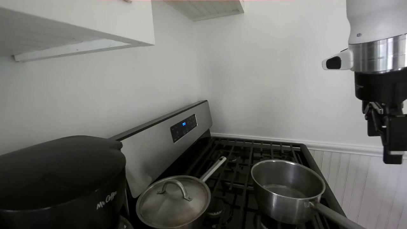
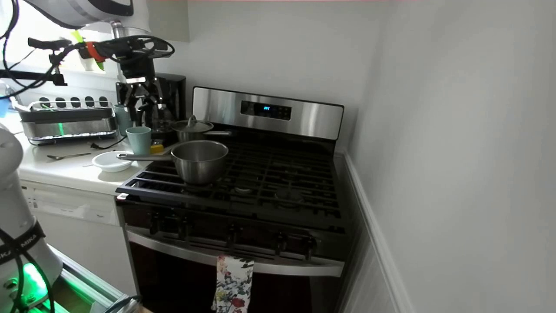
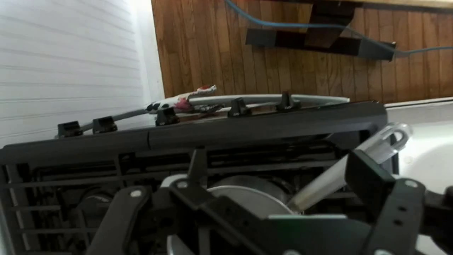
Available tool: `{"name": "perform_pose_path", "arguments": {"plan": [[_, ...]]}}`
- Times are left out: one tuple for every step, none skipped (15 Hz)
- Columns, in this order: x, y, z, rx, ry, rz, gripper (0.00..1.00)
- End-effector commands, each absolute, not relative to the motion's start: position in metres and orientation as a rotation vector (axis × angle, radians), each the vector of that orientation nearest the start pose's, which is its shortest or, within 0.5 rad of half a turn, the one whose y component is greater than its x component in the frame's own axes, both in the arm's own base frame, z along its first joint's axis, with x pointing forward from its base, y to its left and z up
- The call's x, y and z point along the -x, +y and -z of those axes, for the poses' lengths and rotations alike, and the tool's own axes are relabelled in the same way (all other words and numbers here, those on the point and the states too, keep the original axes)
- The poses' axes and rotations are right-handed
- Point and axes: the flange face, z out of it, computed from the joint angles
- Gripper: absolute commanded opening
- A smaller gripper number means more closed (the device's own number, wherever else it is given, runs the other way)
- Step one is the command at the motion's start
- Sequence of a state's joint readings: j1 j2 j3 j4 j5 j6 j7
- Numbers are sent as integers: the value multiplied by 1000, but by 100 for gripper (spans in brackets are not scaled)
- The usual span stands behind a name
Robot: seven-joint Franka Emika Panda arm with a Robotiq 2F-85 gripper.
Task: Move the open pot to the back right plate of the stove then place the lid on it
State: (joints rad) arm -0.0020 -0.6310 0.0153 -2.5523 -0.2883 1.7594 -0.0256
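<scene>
The open pot (image 1: 287,190) is a shiny steel pot with a long handle. It stands on the front left of the stove (image 2: 217,111), as an exterior view (image 2: 200,163) shows. The lid (image 1: 175,202) has an arched handle and sits on a second long-handled saucepan (image 2: 191,136) at the back left. The back right plate (image 2: 291,166) is a bare black grate, also in an exterior view (image 1: 233,158). My gripper (image 1: 381,146) hangs above the pot's height, apart from it, open and empty. In the wrist view, its fingers (image 3: 283,171) spread with the pot's handle (image 3: 329,180) showing between them.
A black coffee maker (image 1: 63,178) stands beside the stove. A blue cup (image 2: 139,140), a white bowl (image 2: 112,161) and a steel rack (image 2: 69,124) are on the left counter. A wall (image 2: 434,130) bounds the stove's right. A cabinet (image 1: 79,25) hangs above. A towel (image 2: 233,282) hangs on the oven handle.
</scene>
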Motion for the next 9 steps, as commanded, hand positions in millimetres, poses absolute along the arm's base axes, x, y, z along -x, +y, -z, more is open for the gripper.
{"name": "perform_pose_path", "arguments": {"plan": [[-352,-50,-447,3461,-219,-76,100],[-357,-58,-439,3441,-190,-38,100],[-360,-66,-431,3420,-157,-16,100],[-365,-76,-422,3377,-124,-7,100],[-369,-84,-413,3338,-78,-31,100],[-360,-70,-428,3387,-112,-22,100],[-362,-77,-420,3371,-92,-33,100],[-364,-82,-414,3363,-82,-44,100],[-366,-84,-410,3360,-78,-52,100]]}}
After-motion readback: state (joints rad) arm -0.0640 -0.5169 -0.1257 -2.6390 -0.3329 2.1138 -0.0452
